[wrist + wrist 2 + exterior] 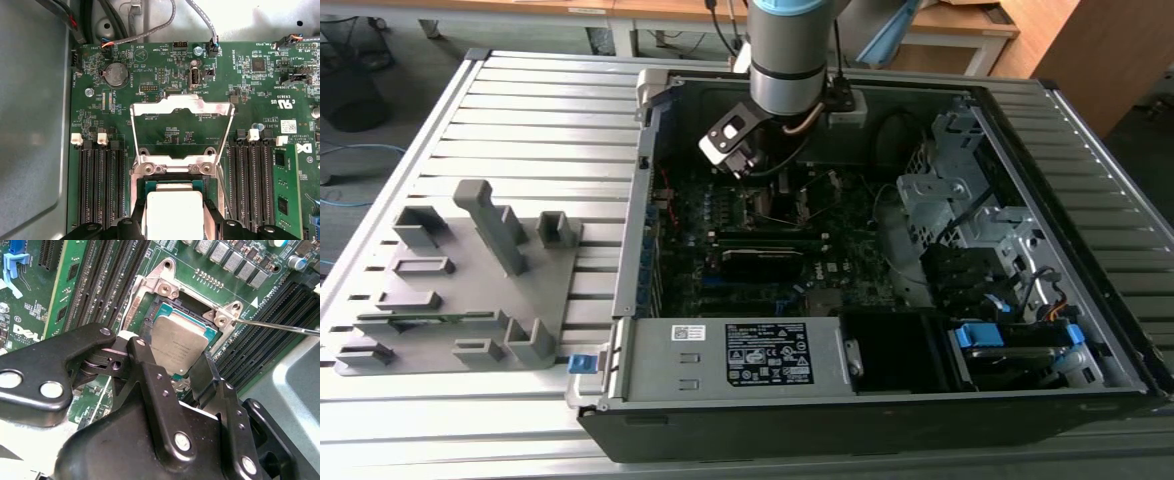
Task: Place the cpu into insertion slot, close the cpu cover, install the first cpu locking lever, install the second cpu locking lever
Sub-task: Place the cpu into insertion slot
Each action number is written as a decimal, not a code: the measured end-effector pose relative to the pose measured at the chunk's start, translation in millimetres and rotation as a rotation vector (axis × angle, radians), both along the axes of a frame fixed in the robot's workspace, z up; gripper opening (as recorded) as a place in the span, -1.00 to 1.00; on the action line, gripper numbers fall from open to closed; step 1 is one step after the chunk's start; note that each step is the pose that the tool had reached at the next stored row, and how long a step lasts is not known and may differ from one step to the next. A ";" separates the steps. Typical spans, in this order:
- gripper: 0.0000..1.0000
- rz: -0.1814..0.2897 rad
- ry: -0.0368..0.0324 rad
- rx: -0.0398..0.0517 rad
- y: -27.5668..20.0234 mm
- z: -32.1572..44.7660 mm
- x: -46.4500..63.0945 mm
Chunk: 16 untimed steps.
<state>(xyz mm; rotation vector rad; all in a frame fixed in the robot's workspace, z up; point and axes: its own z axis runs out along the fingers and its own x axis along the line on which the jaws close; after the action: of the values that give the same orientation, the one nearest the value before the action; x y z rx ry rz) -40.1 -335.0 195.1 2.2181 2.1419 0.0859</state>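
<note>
At the insertion slot (pixel 182 302), gripper (pixel 169 354) pinches the cpu (pixel 179 342) narrowly by its edges, seating unclear; cpu cover (pixel 200 106) stands open, one locking lever (pixel 280 326) swung free, so cover and both lever steps look undone.

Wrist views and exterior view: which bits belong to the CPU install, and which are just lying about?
Job in hand:
- cpu, sitting in the insertion slot
- cpu cover, hinged open
- locking lever
- gripper, at the cpu

Lying about:
- grey parts fixture, outside the case
- power supply
- coin battery
- memory slots
</note>
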 end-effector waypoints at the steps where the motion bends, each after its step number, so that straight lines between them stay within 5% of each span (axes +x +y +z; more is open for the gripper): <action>1: 0.07 -0.003 0.0000 0.0000 0.0 0.0 0.0; 16: 0.07 -0.010 0.0000 -0.0001 -0.4 -0.9 -0.1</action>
<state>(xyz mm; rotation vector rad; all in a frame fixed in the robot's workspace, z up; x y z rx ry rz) -40.2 -335.4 194.2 2.2285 2.1306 0.0853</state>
